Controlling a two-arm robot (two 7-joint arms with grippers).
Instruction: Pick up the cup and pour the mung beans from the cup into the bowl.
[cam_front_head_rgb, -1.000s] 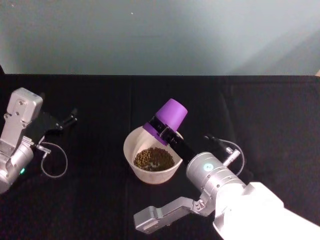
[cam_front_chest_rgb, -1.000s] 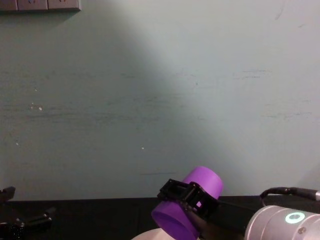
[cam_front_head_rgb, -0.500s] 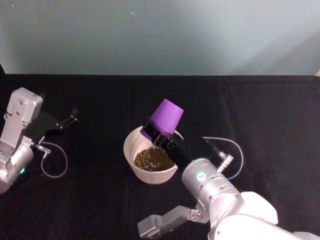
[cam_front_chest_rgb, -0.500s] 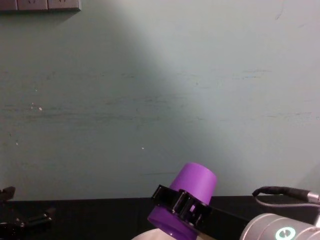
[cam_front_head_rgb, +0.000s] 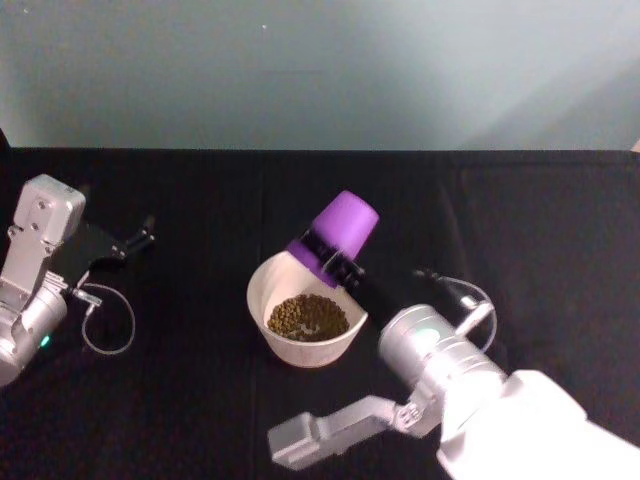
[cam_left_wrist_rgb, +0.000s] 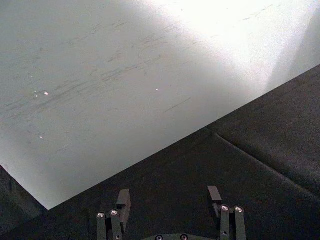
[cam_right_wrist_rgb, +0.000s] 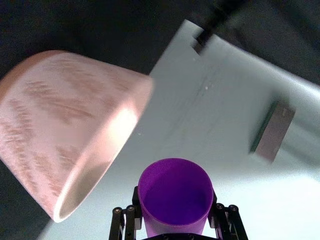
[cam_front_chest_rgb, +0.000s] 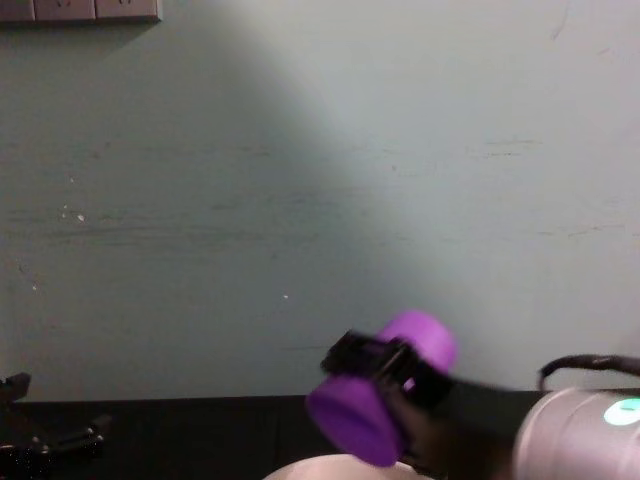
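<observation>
Black table: 1 bowl, 1 cup gripped by right claw.

This looks like a robot test bench in a lab rather than a home or kitchen. A black cloth covers the whole table, creased along folds, and runs to a bare pale green wall at the far side. A wall socket plate sits high on the left of that wall. Loose cables trail by the arms; only the wall shows beyond the table.
</observation>
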